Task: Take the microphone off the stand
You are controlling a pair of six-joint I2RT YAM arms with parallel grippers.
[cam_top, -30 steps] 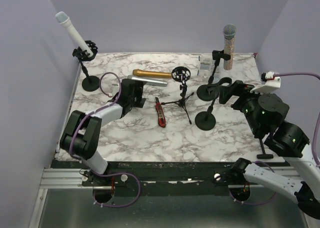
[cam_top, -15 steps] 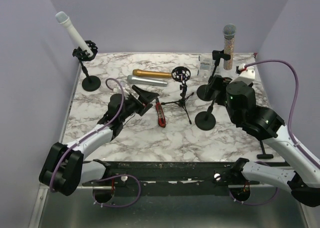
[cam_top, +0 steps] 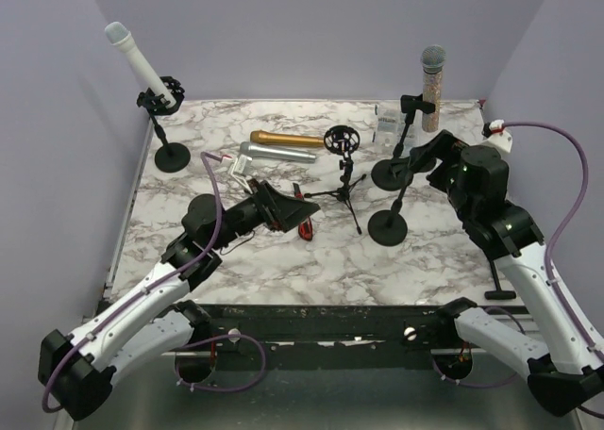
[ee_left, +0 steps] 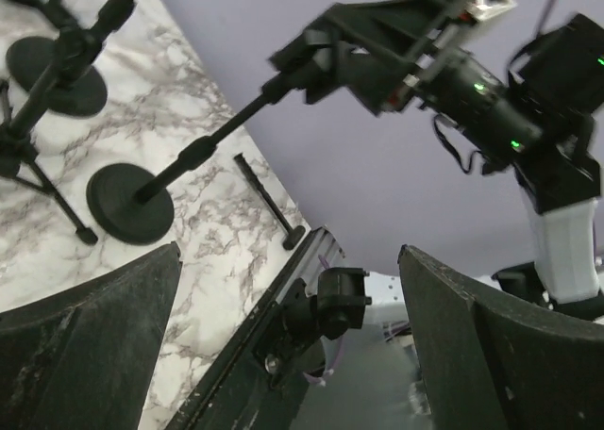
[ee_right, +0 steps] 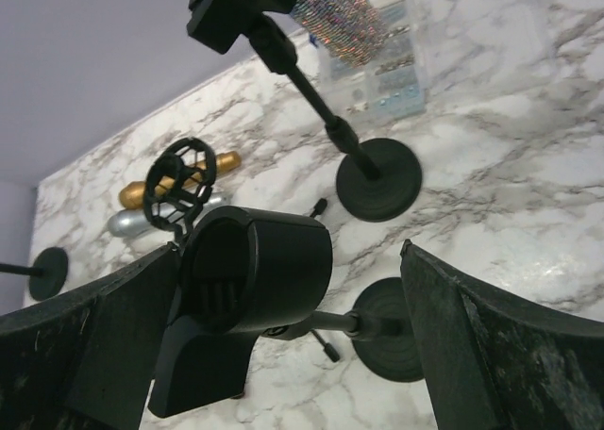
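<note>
A white microphone sits tilted in a stand at the far left. A glitter microphone with a grey head stands in a stand clip at the far right; it also shows in the right wrist view. My right gripper is open, its fingers on either side of the empty black clip of a third stand, not closed on it. My left gripper is open and empty, high over the table's middle and pointing right.
A gold microphone and a silver one lie at the back middle. A tripod shock mount stands beside them. A red utility knife lies below my left gripper. A black rod lies front right.
My left arm has risen and drawn back, its gripper swinging toward the red knife. My right arm has sunk a little over the empty stand, its gripper staying around the clip.
</note>
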